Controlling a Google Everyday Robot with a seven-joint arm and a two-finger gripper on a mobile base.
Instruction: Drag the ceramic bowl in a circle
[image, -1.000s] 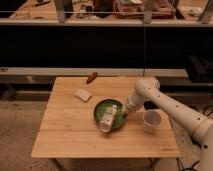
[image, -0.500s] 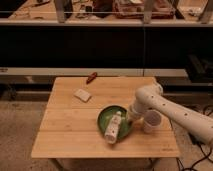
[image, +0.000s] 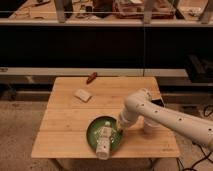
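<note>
A wooden table (image: 65, 125) fills the middle of the view. The white robot arm (image: 165, 117) reaches in from the right, across its front right part. The green ceramic bowl (image: 94, 131) sits near the table's front edge, about midway across, with a whitish bottle (image: 103, 141) lying tilted in it. The gripper (image: 121, 128) is at the bowl's right rim with its fingers pressed together, pinching the rim. Well behind lie a pale flat block (image: 83, 94) and a small reddish object (image: 91, 78).
</note>
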